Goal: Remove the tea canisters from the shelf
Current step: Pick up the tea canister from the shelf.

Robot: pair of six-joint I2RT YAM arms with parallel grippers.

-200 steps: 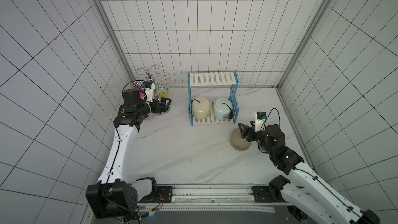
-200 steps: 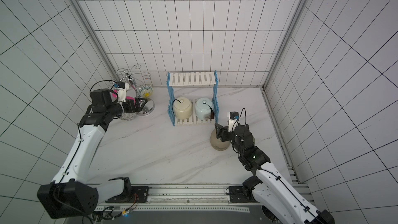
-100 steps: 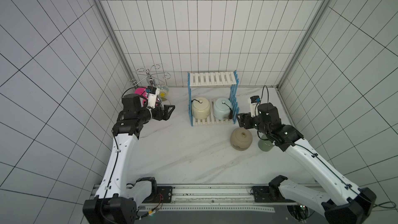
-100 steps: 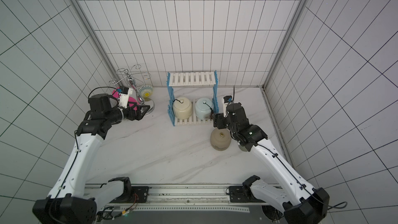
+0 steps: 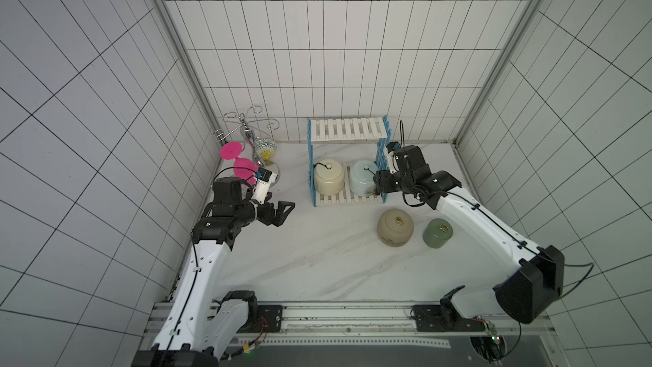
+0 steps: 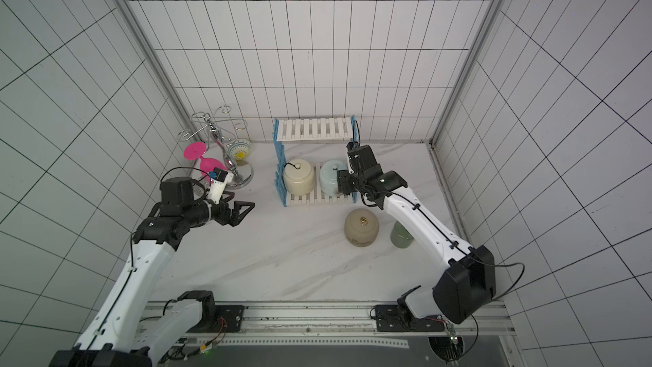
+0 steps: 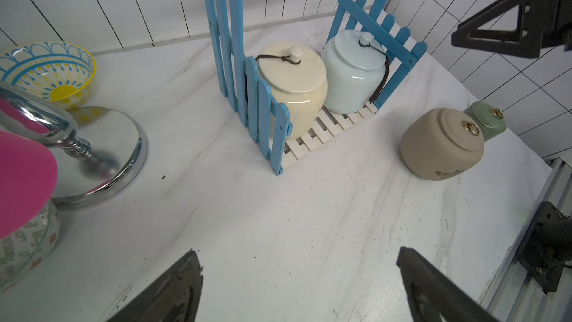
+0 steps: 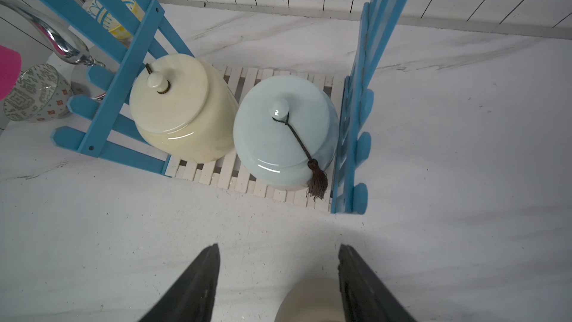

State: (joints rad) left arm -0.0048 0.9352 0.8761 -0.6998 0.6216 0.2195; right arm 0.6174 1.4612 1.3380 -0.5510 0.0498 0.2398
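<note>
The shelf (image 5: 347, 129) stands at the back wall. On its lower tier sit a cream tea canister (image 5: 328, 177) and a pale blue one (image 5: 362, 178), each with a dark tassel. A tan canister (image 5: 395, 227) and a smaller green one (image 5: 437, 233) stand on the table in front of the shelf's right end. My right gripper (image 5: 379, 185) hovers at the shelf's right front corner, beside the pale blue canister (image 8: 284, 131). It (image 8: 277, 249) is open with nothing between its fingers. My left gripper (image 5: 285, 211) hangs open and empty left of the shelf (image 7: 235, 57).
A chrome hook stand (image 5: 252, 142) stands at the back left with a pink goblet (image 5: 240, 165) and a patterned cup (image 5: 265, 148) by it. The arms' rail (image 5: 345, 319) runs along the table's front edge. Tiled walls close in the left, back and right.
My right arm has left the tan canister and swung back to the shelf's right front corner, its jaws narrowing somewhat. My left gripper has moved from the chrome stand toward the front of the table, and lower.
</note>
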